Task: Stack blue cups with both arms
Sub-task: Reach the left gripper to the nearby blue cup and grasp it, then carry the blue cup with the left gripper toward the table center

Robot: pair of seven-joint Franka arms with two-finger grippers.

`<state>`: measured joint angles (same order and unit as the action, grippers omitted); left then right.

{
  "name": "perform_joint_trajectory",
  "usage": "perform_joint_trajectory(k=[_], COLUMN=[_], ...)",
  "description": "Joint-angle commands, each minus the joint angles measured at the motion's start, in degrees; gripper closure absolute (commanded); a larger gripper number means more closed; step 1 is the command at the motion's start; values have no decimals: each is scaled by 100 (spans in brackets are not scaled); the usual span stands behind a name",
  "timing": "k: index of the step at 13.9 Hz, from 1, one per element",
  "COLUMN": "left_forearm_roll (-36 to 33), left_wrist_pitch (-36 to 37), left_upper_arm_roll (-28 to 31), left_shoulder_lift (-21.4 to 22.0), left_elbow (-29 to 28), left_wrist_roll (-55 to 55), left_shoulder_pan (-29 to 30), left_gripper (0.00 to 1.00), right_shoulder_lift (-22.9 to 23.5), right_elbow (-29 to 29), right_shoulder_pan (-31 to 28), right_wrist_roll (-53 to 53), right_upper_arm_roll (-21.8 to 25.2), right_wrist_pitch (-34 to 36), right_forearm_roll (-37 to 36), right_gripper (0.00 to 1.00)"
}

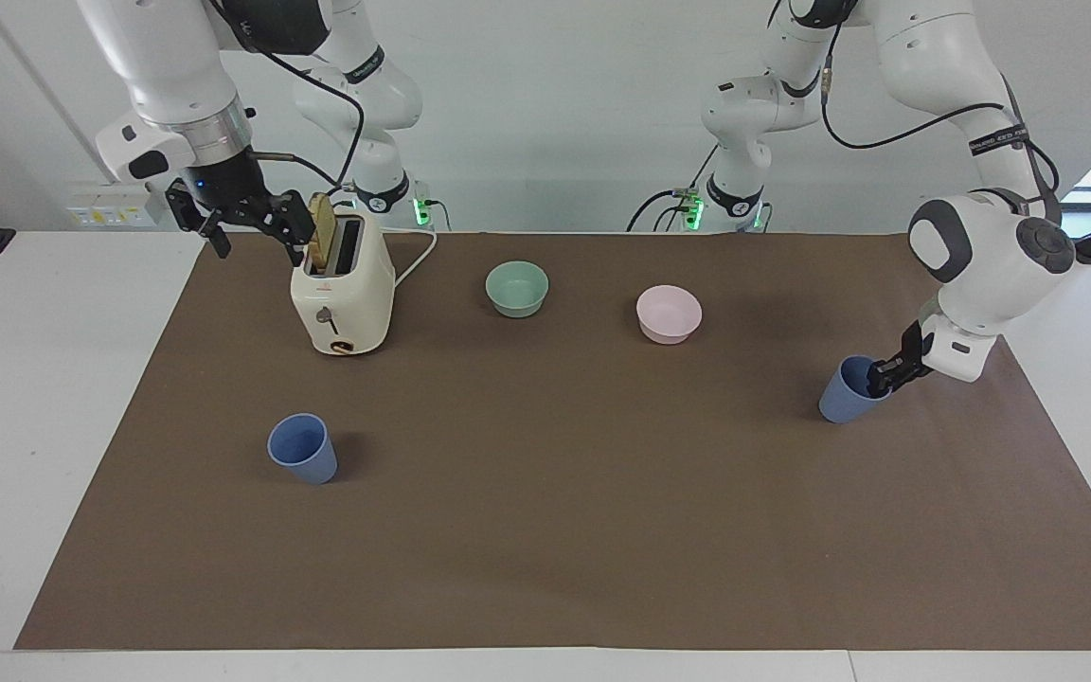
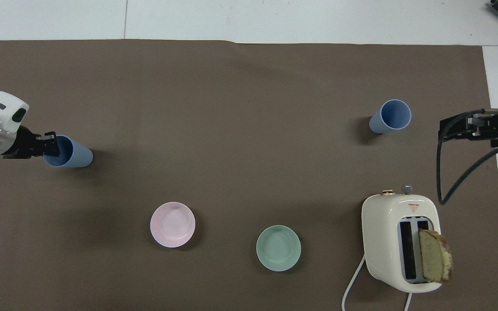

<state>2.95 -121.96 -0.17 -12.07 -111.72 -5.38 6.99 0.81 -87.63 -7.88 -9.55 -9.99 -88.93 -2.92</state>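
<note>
Start at the top of the facing view, close to the robots. The right gripper point(image 1: 257, 227) hangs in the air there, over the edge of the brown mat point(image 1: 555, 530) just beside the toaster point(image 1: 342, 294). Its fingers are spread apart and hold nothing, so this arm is waiting for its turn. The toaster has one slice of bread point(image 1: 322, 232) sticking up out of one slot, and the other slot is empty. Next to it, in the upper middle of the frame, sit the green bowl point(image 1: 517, 287) and the pink bowl point(image 1: 669, 313). Both are empty, and they are not part of your job. Now look lower in the frame, farther from the robots. The first blue cup point(image 1: 844, 398) stands on the mat at the left arm's end of the table, mouth up. The left gripper point(image 1: 884, 377) has one finger inside the cup and one outside, closing on the rim. I think it is about to grip the cup by the wall that way because the cup is too wide to grab around (and a rim grip keeps the bottom free to slide into the other one). Lowest of all, toward the right arm's end, the second blue cup point(image 1: 302, 450) stands alone, empty and untouched, well apart from the first. The cups are not stacked yet, so gripping and lifting the first one looks like your next step.
</note>
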Motion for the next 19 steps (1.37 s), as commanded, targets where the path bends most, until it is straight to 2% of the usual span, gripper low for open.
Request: perform_joint_trajectory(k=[1,2,4,7,11,16,19], left_forearm_roll=[-32,-32,64,451,417,487,487], left_wrist_pitch=[-118,4,696,1357,1517,974,700], left_upper_arm_roll=[35,26,8,-1,-1,-9,-27], left_shoulder_lift=[82,82,74,126,91,21,-295], left_elbow=[-52,78,674,1388,1916,1829,1689], left_wrist_roll=[-77,-86,-94,-365,-1804,-3326,-4188], left_shoulder_pan=[-57,-57,-75,-364,-1329,-2524,-3210], left_gripper=[100,100,100,100,100,100,100], right_shoulder_lift=[33,33,42,42,51,77,340], right_elbow=[44,44,44,44,44,44,88], right_shoulder_pan=[-73,-73,-73,-73,-73,-82,-99], right_wrist_roll=[-29,-29,-29,-20,-20,-12,-12], right_upper_arm_roll=[-55,-55,-55,-55,-55,-55,-55], right_wrist_pitch=[-71,-71,-71,-194,-186,-317,-492], right_forearm_roll=[11,11,11,11,11,-6,-24], right_gripper=[0,0,0,0,0,0,0])
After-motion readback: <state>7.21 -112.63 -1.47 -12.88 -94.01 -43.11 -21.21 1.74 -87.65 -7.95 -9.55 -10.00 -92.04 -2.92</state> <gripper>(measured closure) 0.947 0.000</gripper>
